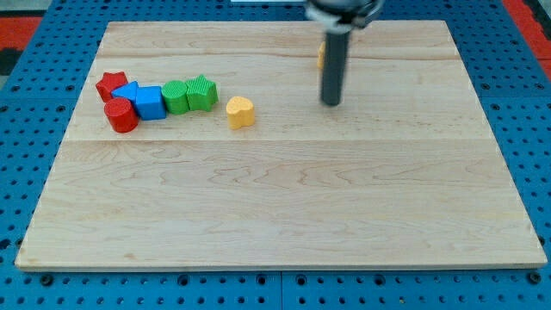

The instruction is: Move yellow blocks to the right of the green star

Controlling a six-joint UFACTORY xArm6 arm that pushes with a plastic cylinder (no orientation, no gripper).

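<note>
Your tip (331, 102) carries nothing; it moves fast, bare, just over the board (284, 207), well right of the cluster. The yellow heart (240, 112) already sits just right of the green star (202, 92). A 2nd yellow block (320, 56) hides mostly behind the rod. Push it too hard leftward and it could knock the heart into the star, shifting your reference.

A single camera looks down at a slant from the near side onto the wooden board (284, 215), facing its far edge. It stands far enough back that nearly the whole board shows, with blue pegboard (26, 155) around it on the left, right and near sides.
</note>
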